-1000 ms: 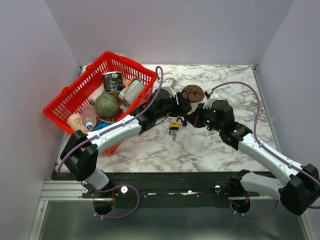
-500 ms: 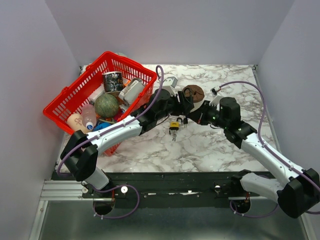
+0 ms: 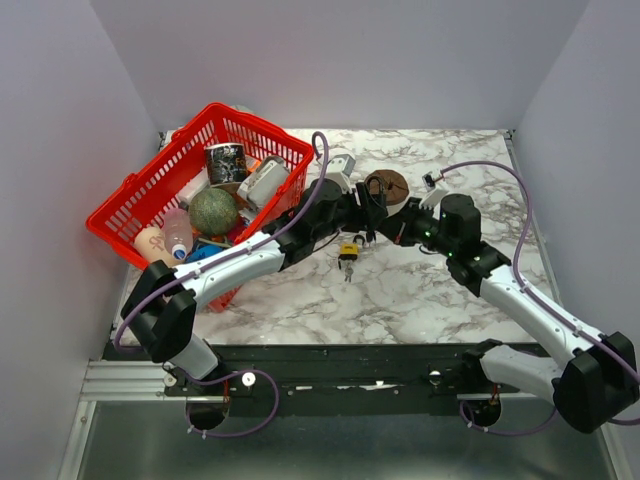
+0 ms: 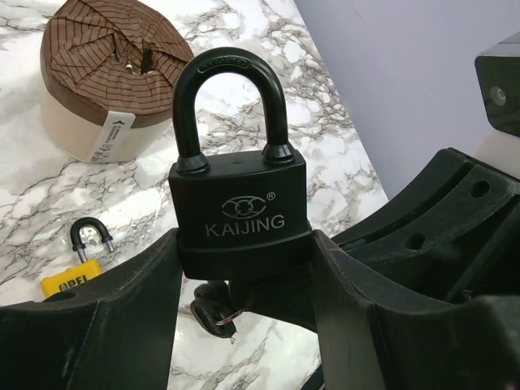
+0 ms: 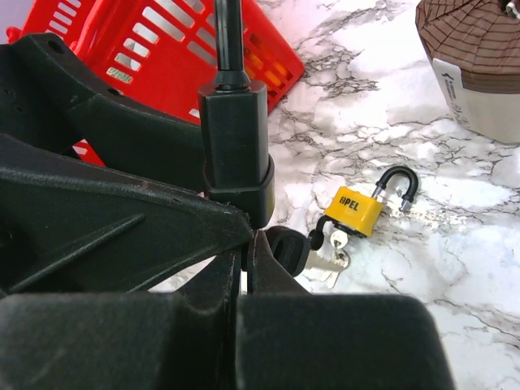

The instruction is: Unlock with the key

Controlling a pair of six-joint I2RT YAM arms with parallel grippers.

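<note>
Above the marble worktop (image 5: 455, 244), your left fingers (image 4: 146, 284) clamp the black padlock (image 4: 241, 219) by its two flanks, shackle up and keyhole face down. Your right fingers (image 5: 262, 276) sit directly beneath it, closed tight on what looks to be the black head of the key (image 5: 288, 246). The key is right at the padlock's underside, its ring and a silvery spare dangling to the side. The blade is hidden, so you cannot tell whether it is seated in the cylinder or only touching the base. A yellow padlock (image 5: 354, 210) lies on the worktop below and beyond the black padlock, with its own key in it; it is well apart and no part of this job. To do this step well, keep the left grip firm and motionless so the padlock body cannot swing. Line the blade up with the padlock's long axis and push straight up into its base until the head stops. Only then roll the right wrist. Turning early would likely twist the thin key out of the pinch or cock it in the slot. Watch the shackle above the body for the pop that signals release.
</note>
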